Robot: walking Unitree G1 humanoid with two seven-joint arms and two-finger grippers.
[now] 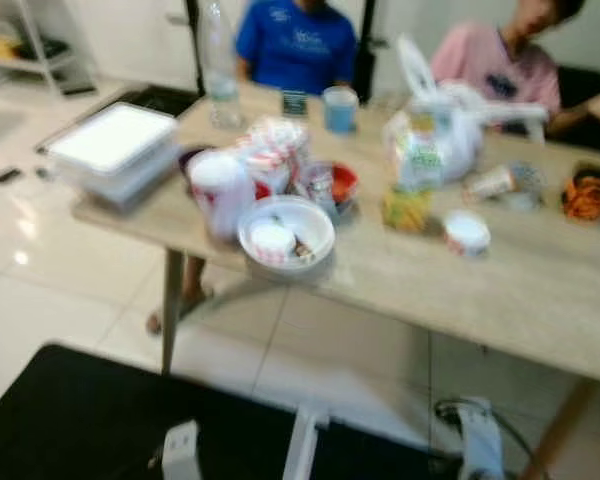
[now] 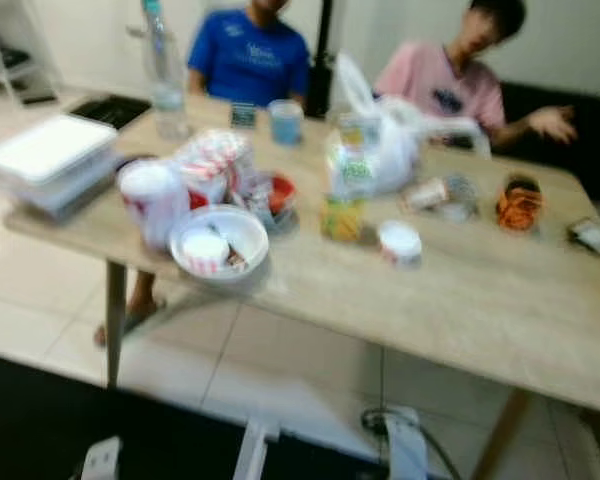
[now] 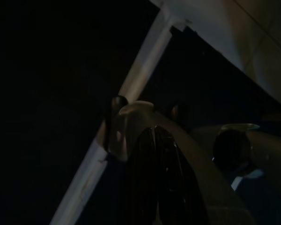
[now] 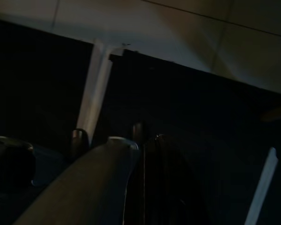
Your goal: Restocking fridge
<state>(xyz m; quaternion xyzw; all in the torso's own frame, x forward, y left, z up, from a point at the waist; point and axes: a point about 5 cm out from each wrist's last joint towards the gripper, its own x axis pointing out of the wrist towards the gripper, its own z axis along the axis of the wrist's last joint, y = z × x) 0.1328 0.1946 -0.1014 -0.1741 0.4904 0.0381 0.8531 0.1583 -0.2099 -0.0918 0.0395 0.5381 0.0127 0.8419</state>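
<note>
We stand a little way back from a long wooden worktop (image 1: 540,290), and the blur in both head views suggests our camera is moving, so finer detail is uncertain. The worktop is the staging place: the groceries sit in a loose cluster at its middle, unpacked but not yet sorted, which we judge puts the restocking at its very start. No fridge is in sight from here.

Two people (image 1: 298,42) sit on the far side, one in blue and one in pink (image 2: 442,80); the person in pink has a hand out over the worktop's end, so we should watch for it when we reach in.

At our left end lies a flat white lidded box (image 1: 115,145), set apart from the rest. A white plastic bag (image 2: 380,140) slumps near the middle, handles up, probably holding more items. Behind stands a clear water bottle (image 1: 218,70).

Nearest us, at the edge, is a white bowl (image 1: 286,232) with a small tub inside, an easy first pick. Beside it are a red-and-white tub (image 1: 218,192), a small round cup (image 2: 400,241) and something orange (image 2: 520,205).

Both arms hang low in shadow. The left gripper (image 3: 155,187) and right gripper (image 4: 147,187) carry nothing; whether their fingers are apart we cannot tell.
</note>
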